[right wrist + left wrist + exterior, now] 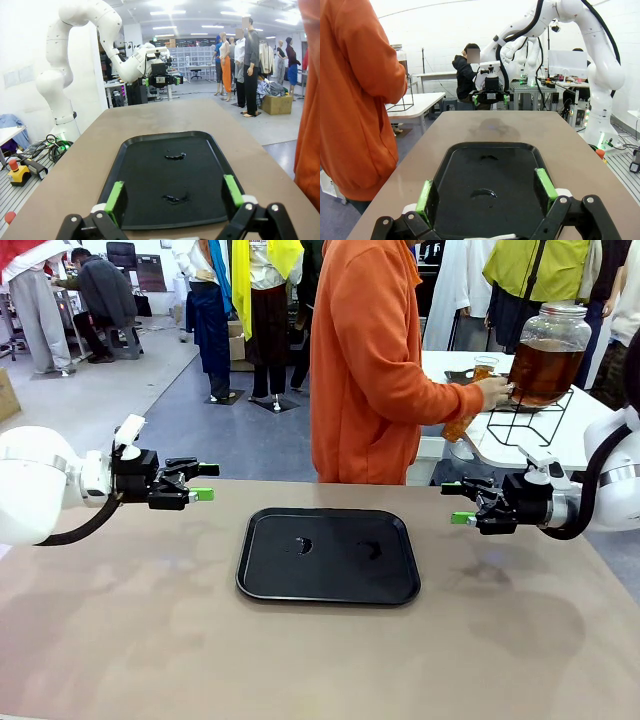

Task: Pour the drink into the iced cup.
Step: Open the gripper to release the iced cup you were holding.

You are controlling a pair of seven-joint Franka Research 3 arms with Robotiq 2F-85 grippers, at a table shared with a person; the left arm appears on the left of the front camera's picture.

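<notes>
Jar of amber drink — no legible label — hand alongside.

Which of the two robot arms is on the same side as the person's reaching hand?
The right arm: the person's hand reaches toward the jar beyond it; the left arm sits opposite.

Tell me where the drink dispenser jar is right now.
In the front view, the glass dispenser jar sits on a black wire stand on the white side table, far right, with the person's hand at its tap.
</notes>
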